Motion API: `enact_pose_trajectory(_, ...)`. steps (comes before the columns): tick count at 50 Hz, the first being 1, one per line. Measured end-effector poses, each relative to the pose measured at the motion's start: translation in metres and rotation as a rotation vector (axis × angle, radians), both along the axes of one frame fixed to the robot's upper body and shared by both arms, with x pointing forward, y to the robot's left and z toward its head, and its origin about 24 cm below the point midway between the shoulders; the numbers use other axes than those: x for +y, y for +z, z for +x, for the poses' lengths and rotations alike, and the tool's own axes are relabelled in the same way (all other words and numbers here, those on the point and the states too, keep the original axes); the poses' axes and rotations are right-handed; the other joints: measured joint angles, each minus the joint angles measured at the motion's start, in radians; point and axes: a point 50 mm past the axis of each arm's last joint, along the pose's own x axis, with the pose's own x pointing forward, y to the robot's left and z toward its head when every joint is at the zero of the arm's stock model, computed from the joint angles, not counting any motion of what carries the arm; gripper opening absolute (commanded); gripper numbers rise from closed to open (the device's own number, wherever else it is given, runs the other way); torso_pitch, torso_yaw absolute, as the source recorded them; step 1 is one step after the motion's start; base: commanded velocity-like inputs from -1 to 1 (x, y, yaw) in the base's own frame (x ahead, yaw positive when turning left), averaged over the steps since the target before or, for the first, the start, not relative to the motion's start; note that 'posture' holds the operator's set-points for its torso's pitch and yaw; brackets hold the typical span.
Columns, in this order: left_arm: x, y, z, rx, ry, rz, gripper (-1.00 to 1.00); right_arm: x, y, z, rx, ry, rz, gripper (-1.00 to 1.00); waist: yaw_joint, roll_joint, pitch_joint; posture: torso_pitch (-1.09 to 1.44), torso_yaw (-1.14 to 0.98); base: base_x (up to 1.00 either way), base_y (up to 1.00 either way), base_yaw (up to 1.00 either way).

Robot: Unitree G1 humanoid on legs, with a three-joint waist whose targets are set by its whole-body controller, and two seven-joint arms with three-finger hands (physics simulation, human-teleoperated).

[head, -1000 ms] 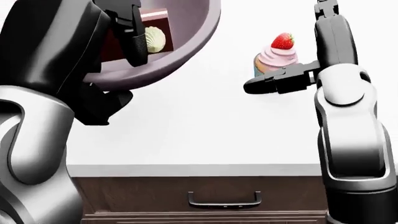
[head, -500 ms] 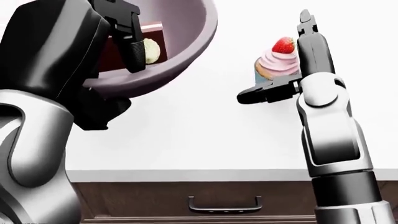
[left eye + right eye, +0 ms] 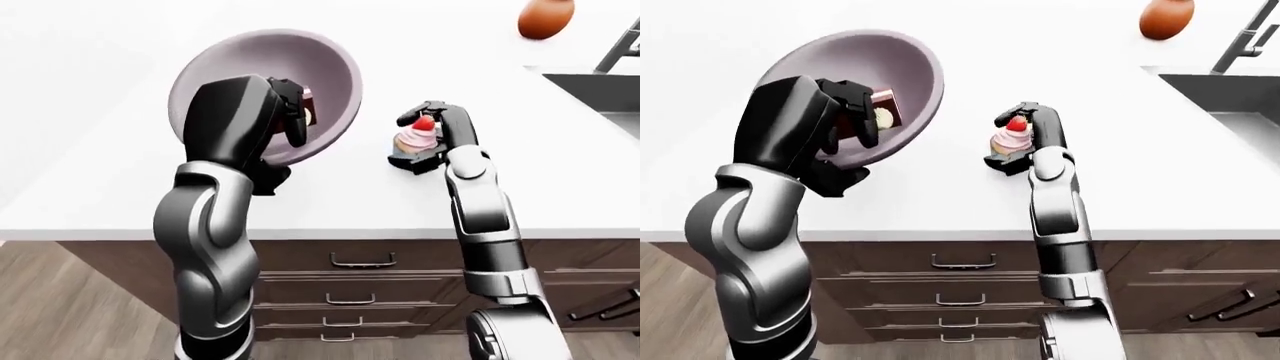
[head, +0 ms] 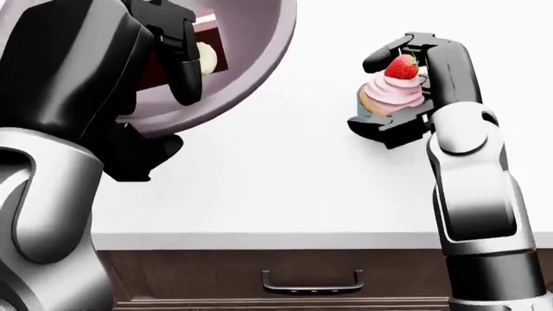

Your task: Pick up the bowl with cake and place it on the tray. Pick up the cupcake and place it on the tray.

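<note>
Right hand (image 4: 399, 91), a second ago spread beside cupcake (image 4: 391, 91), now curled around it at centre right of head view, fingers above and below. Grasp looks made; lift next. Left hand (image 3: 840, 124) clamps tilted bowl (image 3: 875, 75) with cake (image 3: 880, 109), upper left. Tray not visible.

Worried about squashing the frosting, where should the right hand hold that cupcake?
Grip the cupcake low, on its wrapper, from its right side not with a finger over the top as the right hand has now: the soft pink swirl and strawberry sit on top, so fingers should stay below them.
</note>
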Motion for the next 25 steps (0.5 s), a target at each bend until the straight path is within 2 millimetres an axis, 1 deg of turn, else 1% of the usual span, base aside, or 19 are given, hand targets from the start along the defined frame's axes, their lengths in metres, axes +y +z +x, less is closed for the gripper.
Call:
enact_pose_trajectory(4,-0.001,0.002,-0.001,0.014,-0.004,0.004,-1.0,-0.003,0.018,-0.011,-0.044,0.005,0.006,-1.0,0.001,0.0,0.005,0.0,0.0,0.0,0.0,0.0)
enact_pose_trajectory(8,-0.001,0.004,-0.001,0.017,-0.008,0.009,-1.0,-0.008,0.034,-0.021,-0.093,0.009,0.02,-1.0,0.002,-0.002,0.003,0.0,0.0,0.0,0.0,0.0)
enact_pose_trajectory(15,0.004,0.01,-0.002,0.011,0.008,0.009,-1.0,-0.015,0.068,-0.05,-0.18,0.011,0.052,-1.0,0.001,-0.003,0.005,0.0,0.0,0.0,0.0,0.0)
enact_pose_trajectory(17,0.005,0.011,-0.002,0.015,0.012,0.009,-1.0,-0.016,0.073,-0.052,-0.193,0.014,0.057,-1.0,0.0,-0.003,0.003,0.0,0.0,0.0,0.0,0.0)
enact_pose_trajectory(20,0.005,0.011,-0.002,0.019,0.009,0.014,-1.0,-0.015,0.075,-0.054,-0.192,0.021,0.069,-1.0,-0.001,-0.004,0.003,0.0,0.0,0.0,-0.08,0.0)
enact_pose_trajectory(21,0.005,0.01,0.0,0.021,0.014,0.019,-1.0,-0.015,0.073,-0.053,-0.182,0.025,0.073,-1.0,-0.002,0.0,0.002,0.0,0.0,-0.09,-0.4,0.0)
enact_pose_trajectory(22,0.007,0.009,0.001,0.024,0.022,0.02,-1.0,-0.013,0.071,-0.052,-0.17,0.031,0.079,-1.0,-0.001,0.013,0.001,0.0,0.0,-0.29,-0.52,0.0)
enact_pose_trajectory(24,0.012,0.008,0.003,0.033,0.041,0.012,-1.0,-0.01,0.068,-0.051,-0.157,0.05,0.084,-1.0,-0.003,0.069,-0.011,0.0,0.0,-0.41,-0.62,0.0)
enact_pose_trajectory(25,0.013,0.007,0.004,0.041,0.049,0.009,-1.0,-0.009,0.067,-0.051,-0.153,0.056,0.086,-1.0,-0.006,0.088,-0.015,0.0,0.0,-0.42,-0.68,0.0)
